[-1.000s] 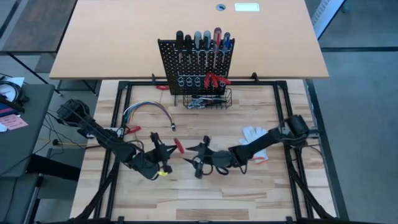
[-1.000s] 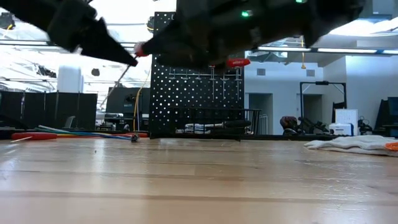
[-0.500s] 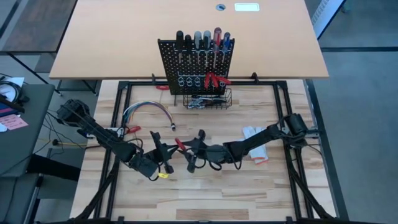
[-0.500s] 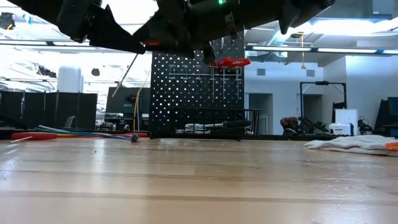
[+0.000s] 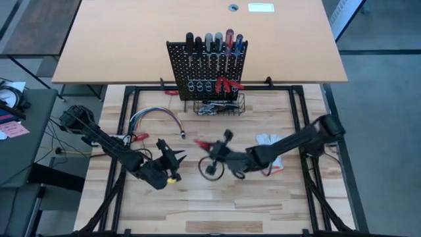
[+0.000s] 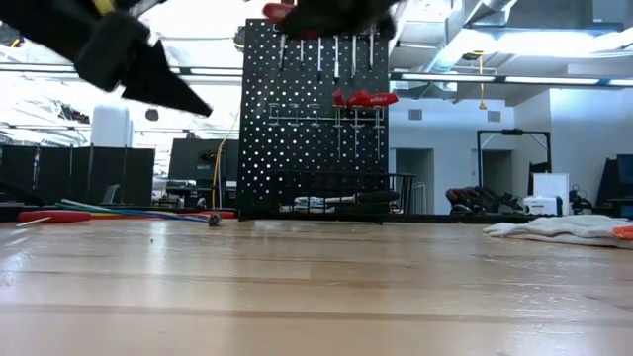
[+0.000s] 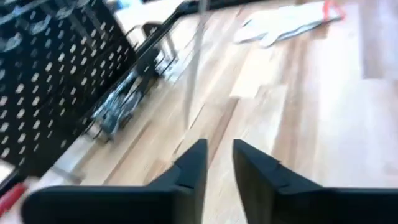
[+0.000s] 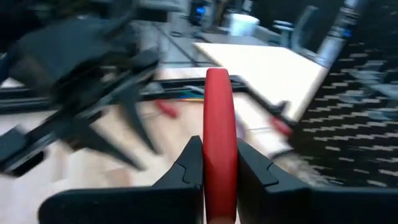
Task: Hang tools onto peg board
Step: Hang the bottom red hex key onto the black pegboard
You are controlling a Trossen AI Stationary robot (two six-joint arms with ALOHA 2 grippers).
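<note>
- Light wooden bench [image 5: 197,204], slatted, carrying everything below; bare boards along its near edge.
- Black peg board [image 5: 204,66] upright at the bench's far edge, a row of screwdrivers [image 5: 214,43] standing in its top holders, red-handled pliers [image 5: 228,83] hung lower on its face, a wire basket [image 5: 220,105] of metal tools at its foot.
- Right arm stretched from the bench's right rim toward the middle, raised well above the bench, wrist in front of the peg board and slightly to its right.
- Left arm bent in from the bench's left rim, elbow low, wrist in front of the peg board and to its left.
- White glove [image 5: 268,141] flat on the bench, right of the peg board and nearer the front, partly under the right arm.
- Bundle of coloured cables [image 5: 154,115] curled on the bench, left of the peg board's foot.
- Right gripper [image 5: 212,150] raised above the bench in front of the peg board, fingers [image 8: 186,165] closed tight on a red-handled screwdriver [image 8: 218,118], handle pointing forward between them.
- Left gripper [image 5: 172,158] hanging off the bench, just left of the right gripper and apart from it, fingers [image 7: 193,163] a narrow gap apart, nothing between them.
- Loose red-handled tool [image 5: 138,137] lying on the bench left of the peg board, near the cable bundle.
</note>
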